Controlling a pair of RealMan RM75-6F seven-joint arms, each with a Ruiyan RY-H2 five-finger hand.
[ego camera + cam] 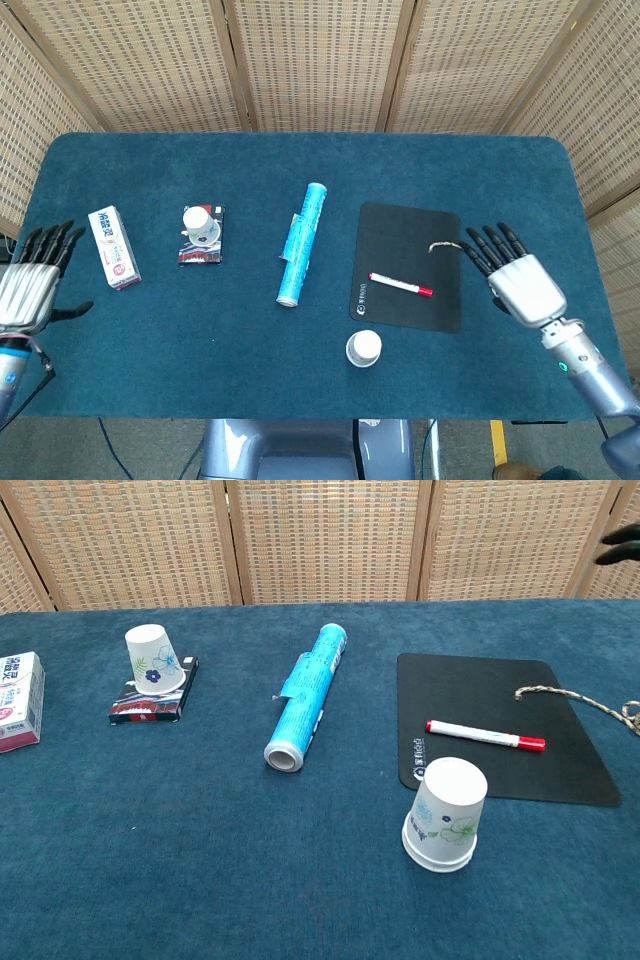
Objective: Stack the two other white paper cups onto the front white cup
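Observation:
An upside-down white paper cup stack [364,348] [445,815] stands near the front edge, just in front of the black mat; the upper cup sits straight over the lower one. Another upside-down white cup [203,225] [152,657] rests on a dark packet [150,702] at the left. My right hand [515,282] hovers open over the right side of the table, well apart from the stack; only its dark fingertips [622,542] show in the chest view. My left hand [30,288] is open at the table's left edge, holding nothing.
A blue foil roll [300,245] lies in the middle. On the black mat [405,235] lies a red-capped marker [400,285]. A coil of rope [520,290] sits at the right, under my right hand. A white carton [113,247] lies at the far left.

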